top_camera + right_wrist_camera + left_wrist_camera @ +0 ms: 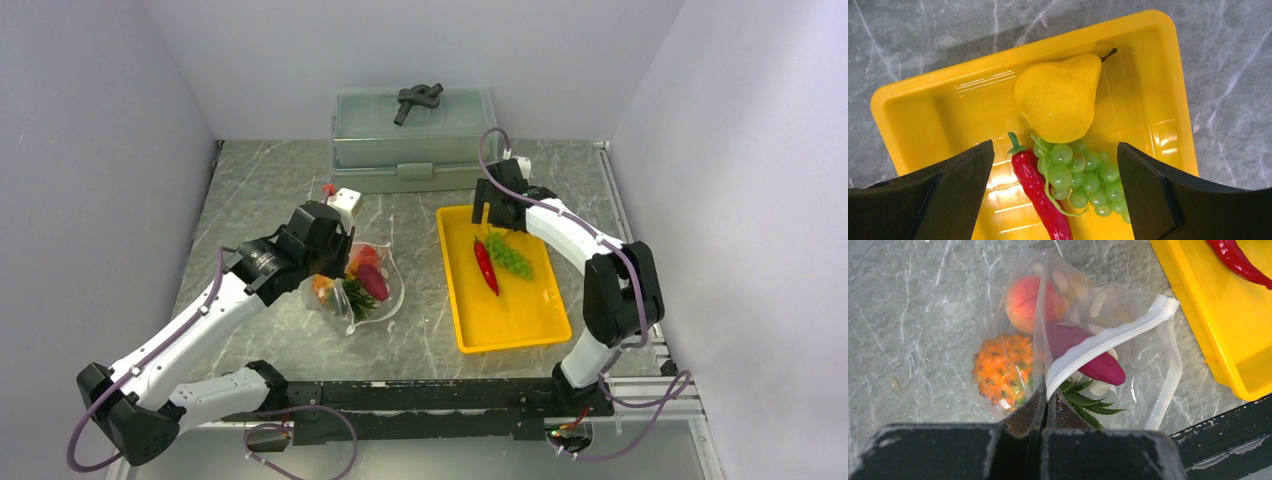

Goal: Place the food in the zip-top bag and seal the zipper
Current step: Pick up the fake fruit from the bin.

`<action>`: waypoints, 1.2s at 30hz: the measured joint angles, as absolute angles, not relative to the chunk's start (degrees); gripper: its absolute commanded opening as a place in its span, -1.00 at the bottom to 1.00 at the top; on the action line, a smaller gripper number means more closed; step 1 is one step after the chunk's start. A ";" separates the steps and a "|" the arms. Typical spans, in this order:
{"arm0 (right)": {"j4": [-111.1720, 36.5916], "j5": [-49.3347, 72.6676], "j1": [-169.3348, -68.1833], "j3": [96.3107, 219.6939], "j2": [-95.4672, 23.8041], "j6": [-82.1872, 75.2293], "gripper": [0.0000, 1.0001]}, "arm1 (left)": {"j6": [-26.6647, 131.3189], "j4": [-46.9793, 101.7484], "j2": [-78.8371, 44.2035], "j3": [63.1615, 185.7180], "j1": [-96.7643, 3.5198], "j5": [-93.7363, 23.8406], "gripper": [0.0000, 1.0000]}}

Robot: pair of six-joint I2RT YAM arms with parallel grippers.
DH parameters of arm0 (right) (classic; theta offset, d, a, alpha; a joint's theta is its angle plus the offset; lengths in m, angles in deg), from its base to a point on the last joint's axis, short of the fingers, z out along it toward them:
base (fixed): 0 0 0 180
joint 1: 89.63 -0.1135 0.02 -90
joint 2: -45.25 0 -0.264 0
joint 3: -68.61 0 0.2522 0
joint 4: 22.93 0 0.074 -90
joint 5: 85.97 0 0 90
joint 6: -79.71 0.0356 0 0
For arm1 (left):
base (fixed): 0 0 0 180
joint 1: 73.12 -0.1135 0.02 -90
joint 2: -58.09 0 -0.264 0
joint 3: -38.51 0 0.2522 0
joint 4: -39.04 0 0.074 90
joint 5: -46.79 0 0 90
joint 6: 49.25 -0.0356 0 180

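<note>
Mouth of the zip-top bag [1143, 357] held open for loading.
Its zipper [1108, 337] is pinched above the counter [923, 315] by the left gripper [1044, 405]; the right gripper [1054, 150] is spread empty above the tray's [923, 110] grapes [1083, 180].

Pear [1058, 97], grapes [1083, 177], chili [1040, 195] clustered in yellow tray [928, 115]; claw [1055, 146] spread wide.

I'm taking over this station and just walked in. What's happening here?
The left pincer is shut on the zipper strip of the zip-top bag, whose mouth stands open. The peach, eggplant and pineapple are already inside. The right pincer hangs open over the yellow tray, where the pear, grapes and chili lie unbagged.
</note>
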State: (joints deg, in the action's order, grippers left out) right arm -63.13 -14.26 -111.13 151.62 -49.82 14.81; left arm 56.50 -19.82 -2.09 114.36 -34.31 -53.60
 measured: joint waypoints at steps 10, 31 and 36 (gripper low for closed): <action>-62.56 -11.29 -109.45 154.94 -55.96 15.38 0.94 | 56.50 -20.00 -2.53 114.36 -34.31 -53.62 -1.00; -62.10 -10.41 -108.79 157.79 -62.52 16.36 0.79 | 56.50 -20.02 -2.84 114.36 -34.31 -53.62 -1.00; -62.08 -10.43 -108.61 157.79 -62.54 16.54 0.49 | 56.47 -20.02 -2.92 114.36 -34.31 -53.60 -1.00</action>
State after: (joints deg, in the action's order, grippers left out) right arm -62.08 -10.43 -108.61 157.79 -62.54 16.54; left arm 56.47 -20.02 -2.92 114.36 -34.31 -53.60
